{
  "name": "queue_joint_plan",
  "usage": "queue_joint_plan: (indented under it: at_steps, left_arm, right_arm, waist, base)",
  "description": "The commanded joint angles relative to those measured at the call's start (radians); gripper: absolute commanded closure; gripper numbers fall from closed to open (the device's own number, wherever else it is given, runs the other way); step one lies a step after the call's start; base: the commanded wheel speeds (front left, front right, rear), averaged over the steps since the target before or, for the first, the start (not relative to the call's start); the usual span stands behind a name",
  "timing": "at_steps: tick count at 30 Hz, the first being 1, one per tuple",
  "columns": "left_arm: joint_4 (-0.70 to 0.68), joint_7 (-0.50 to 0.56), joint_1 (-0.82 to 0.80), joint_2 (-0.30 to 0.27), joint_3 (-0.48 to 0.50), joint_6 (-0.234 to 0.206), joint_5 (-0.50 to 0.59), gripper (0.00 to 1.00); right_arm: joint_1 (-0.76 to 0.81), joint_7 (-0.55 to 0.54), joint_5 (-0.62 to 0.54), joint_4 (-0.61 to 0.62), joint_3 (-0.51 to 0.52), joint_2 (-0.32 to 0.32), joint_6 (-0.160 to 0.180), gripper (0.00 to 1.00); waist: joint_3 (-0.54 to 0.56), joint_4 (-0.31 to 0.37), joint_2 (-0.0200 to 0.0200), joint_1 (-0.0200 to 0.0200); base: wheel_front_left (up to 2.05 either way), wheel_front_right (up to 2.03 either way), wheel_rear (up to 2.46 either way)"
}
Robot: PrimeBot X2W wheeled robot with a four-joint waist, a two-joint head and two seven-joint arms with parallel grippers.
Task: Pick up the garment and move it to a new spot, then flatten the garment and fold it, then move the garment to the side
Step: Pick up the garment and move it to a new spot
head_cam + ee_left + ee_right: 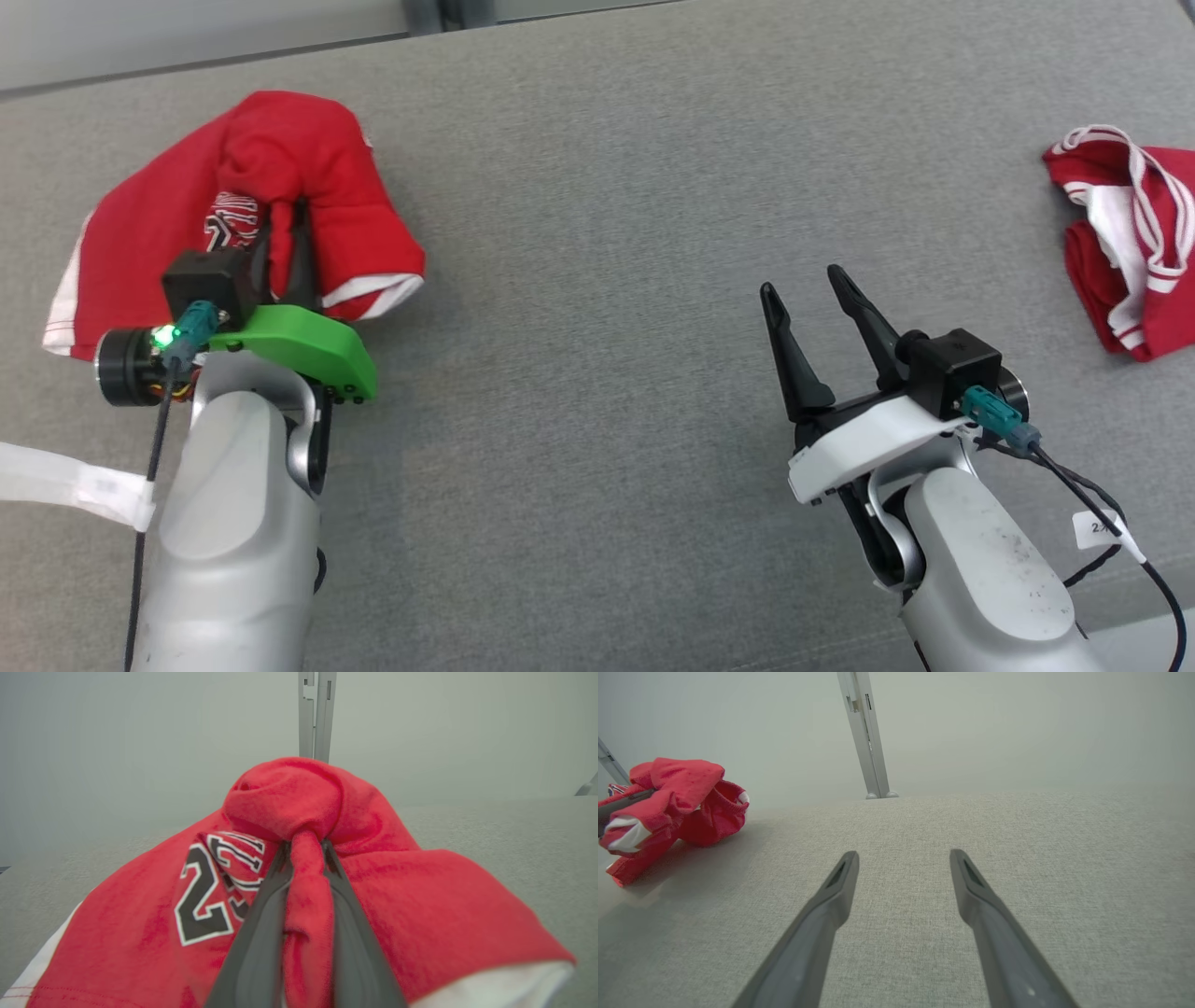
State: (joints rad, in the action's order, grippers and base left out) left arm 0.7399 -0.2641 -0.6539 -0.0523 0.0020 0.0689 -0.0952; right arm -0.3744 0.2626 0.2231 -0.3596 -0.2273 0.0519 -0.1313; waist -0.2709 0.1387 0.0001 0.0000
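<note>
Garment point(168, 224), a red jersey, lies bunched at the left of the tabletop point(597, 187). Left pincer point(306, 849) is clamped on a raised fold; right pincer point(800, 280) is spread wide and holds nothing. Step, by my judgement: pick-up. Next move calls for lifting clear and carrying it toward the centre.

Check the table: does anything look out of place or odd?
Nothing damaged or spilled. The red jersey at the left of the table is bunched in a heap, one fold pinched in the left jaws. A second red-and-white garment lies folded at the far right, apart from it.
</note>
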Motion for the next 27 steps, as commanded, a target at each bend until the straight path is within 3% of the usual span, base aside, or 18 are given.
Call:
queue_joint_plan:
  at_steps: [1, 6, 11, 19, 20, 21, 22, 27]
  left_arm:
    - [-0.007, 0.0, 0.016, -0.002, -0.023, 0.008, 0.006, 1.0]
    - [-0.021, 0.0, 0.039, 0.0, -0.187, 0.016, -0.082, 1.0]
    - [-0.044, 0.0, 0.07, -0.002, -0.379, -0.011, -0.17, 1.0]
    - [-0.079, 0.0, 0.116, -0.002, -0.566, -0.065, -0.271, 0.99]
    - [-0.082, 0.0, 0.127, -0.002, -0.572, -0.071, -0.287, 0.66]
    - [-0.086, 0.0, 0.138, -0.002, -0.575, -0.082, -0.301, 0.39]
    - [-0.087, 0.0, 0.147, -0.002, -0.575, -0.092, -0.307, 0.0]
    - [-0.107, 0.0, 0.208, -0.002, -0.512, -0.139, -0.322, 0.0]
  right_arm:
    - [0.016, 0.003, 0.013, 0.0, -0.003, 0.0, 0.001, 0.0]
    - [0.028, 0.003, 0.035, -0.007, -0.001, 0.0, 0.001, 0.0]
    - [0.043, 0.003, 0.043, -0.014, 0.005, -0.001, 0.001, 0.0]
    - [0.062, 0.003, 0.049, -0.018, 0.018, -0.001, 0.001, 0.0]
    - [0.064, 0.003, 0.048, -0.019, 0.02, -0.001, 0.001, 0.0]
    - [0.064, 0.003, 0.047, -0.02, 0.024, -0.001, 0.001, 0.0]
    - [0.063, 0.003, 0.048, -0.02, 0.023, -0.001, 0.001, 0.0]
    - [0.072, 0.003, 0.037, -0.016, 0.03, 0.0, 0.001, 0.0]
  waist:
    - [0.032, 0.078, -0.0001, 0.0]
    - [0.043, 0.146, -0.0001, 0.0]
    - [0.052, 0.198, -0.0001, 0.0]
    - [0.063, 0.211, -0.0001, 0.0]
    - [0.066, 0.208, -0.0001, 0.0]
    - [0.068, 0.203, -0.0001, 0.0]
    - [0.07, 0.199, -0.0001, 0.0]
    - [0.086, 0.165, -0.0001, 0.0]
  base:
    - [0.0, 0.0, 0.0]
    - [0.0, 0.0, 0.0]
    - [0.0, 0.0, 0.0]
    - [0.0, 0.0, 0.0]
    - [0.0, 0.0, 0.0]
    - [0.0, 0.0, 0.0]
    - [0.0, 0.0, 0.0]
    - [0.0, 0.0, 0.0]
